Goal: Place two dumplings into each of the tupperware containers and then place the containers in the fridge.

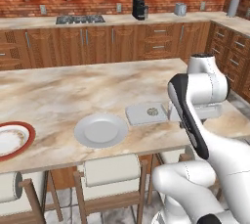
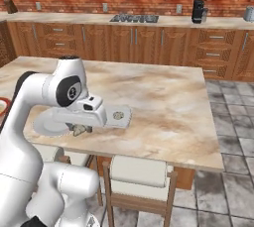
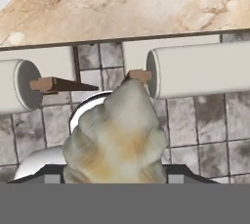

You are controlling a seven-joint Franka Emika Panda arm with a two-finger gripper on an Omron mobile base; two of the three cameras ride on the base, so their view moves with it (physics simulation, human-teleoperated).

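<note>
1. A white robot arm is reaching over the near edge of a marble table (image 1: 58,91) in a kitchen.
2. The tool (image 2: 79,131) is gripping a beige, lumpy dumpling (image 3: 117,137); its jaws are closed against the dumpling's sides, and in the hand view it is sitting at 6 o'clock, above the stools and floor.
3. A pale tray (image 1: 146,114) is lying on the table just at 3 o'clock of a grey plate (image 1: 101,130), already holding one dumpling (image 1: 153,112).
4. Judged step: carrying the second dumpling to this tray.
5. Next, the tool is needing to travel over the tray and open low above it.
</note>
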